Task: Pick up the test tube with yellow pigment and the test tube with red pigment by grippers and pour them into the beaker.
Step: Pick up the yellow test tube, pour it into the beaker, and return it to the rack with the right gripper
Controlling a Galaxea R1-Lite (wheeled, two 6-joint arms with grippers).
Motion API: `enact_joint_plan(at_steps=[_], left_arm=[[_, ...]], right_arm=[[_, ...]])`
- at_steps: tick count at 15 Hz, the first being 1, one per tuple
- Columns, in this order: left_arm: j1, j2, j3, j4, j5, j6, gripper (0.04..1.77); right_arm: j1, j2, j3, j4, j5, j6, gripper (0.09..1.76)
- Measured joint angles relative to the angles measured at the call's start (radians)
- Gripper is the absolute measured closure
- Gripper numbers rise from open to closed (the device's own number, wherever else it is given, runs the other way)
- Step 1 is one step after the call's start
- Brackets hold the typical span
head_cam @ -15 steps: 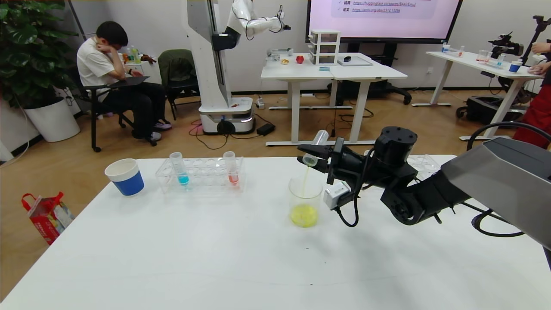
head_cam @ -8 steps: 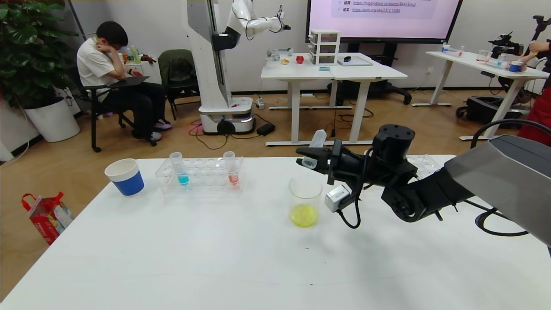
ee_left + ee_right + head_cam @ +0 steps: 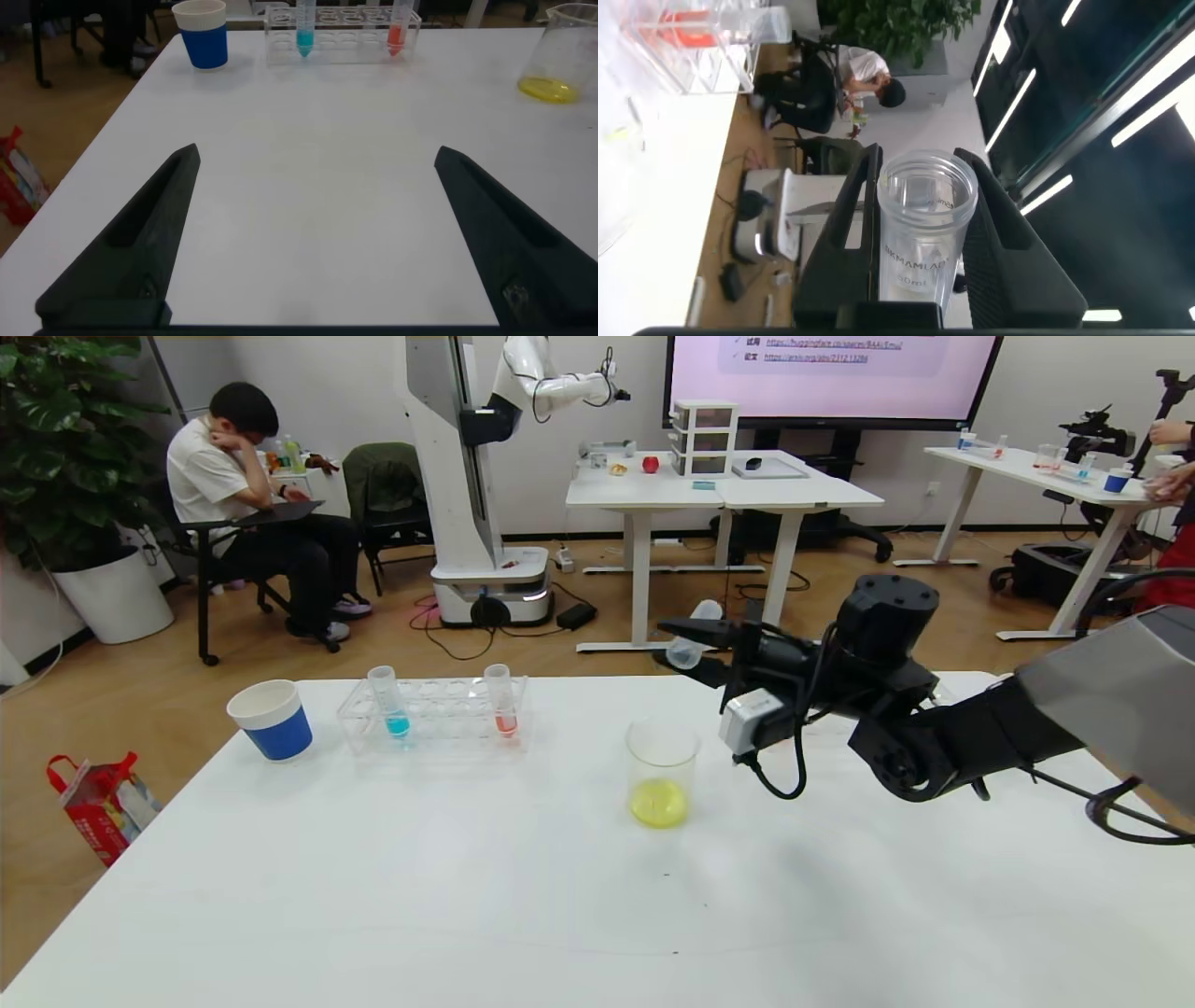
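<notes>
My right gripper (image 3: 684, 645) is shut on the clear test tube (image 3: 695, 633), which now looks empty and lies tilted, mouth toward my left, above and behind the beaker. The right wrist view shows the tube (image 3: 924, 238) clamped between the black fingers (image 3: 850, 224) with no liquid in it. The beaker (image 3: 661, 773) stands mid-table with yellow liquid in its bottom. The test tube with red liquid (image 3: 502, 702) stands in the clear rack (image 3: 434, 714). My left gripper (image 3: 316, 154) is open and empty, low over the near table.
A tube with blue liquid (image 3: 390, 703) stands at the rack's left end. A blue cup with a white rim (image 3: 271, 719) stands left of the rack. The left wrist view shows the cup (image 3: 204, 33), the rack (image 3: 341, 47) and the beaker (image 3: 556, 65) far off.
The yellow stream into the beaker has stopped. My right gripper has risen with the emptied tube.
</notes>
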Motion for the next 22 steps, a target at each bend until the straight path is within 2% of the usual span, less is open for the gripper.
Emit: enact_joint_plan(at_steps=[2,5,7,8,10,14,19,22], left_arm=[[0.000,0.000,0.000,0.000,0.000,0.000,0.06],[0.000,0.000,0.000,0.000,0.000,0.000,0.06],[0.000,0.000,0.000,0.000,0.000,0.000,0.06],[0.000,0.000,0.000,0.000,-0.001,0.000,0.06],[0.000,0.000,0.000,0.000,-0.001,0.000,0.06],[0.000,0.000,0.000,0.000,-0.001,0.000,0.06],[0.000,0.000,0.000,0.000,0.000,0.000,0.06],[0.000,0.000,0.000,0.000,0.000,0.000,0.06]], right_arm=[[-0.002,-0.052,0.020,-0.008,-0.066,0.193,1.34],[0.006,-0.105,0.059,-0.123,-0.260,0.532,1.34],[0.014,-0.120,0.083,-0.223,-0.438,0.805,1.34],[0.017,-0.125,0.097,-0.241,-0.528,0.901,1.34],[0.011,-0.140,0.147,-0.231,-0.624,1.022,1.34],[-0.002,-0.208,0.291,-0.108,-0.723,1.247,1.34],[-0.058,-0.284,0.350,-0.010,-0.722,1.336,1.34],[-0.165,-0.302,0.357,-0.007,-0.690,1.381,1.34]])
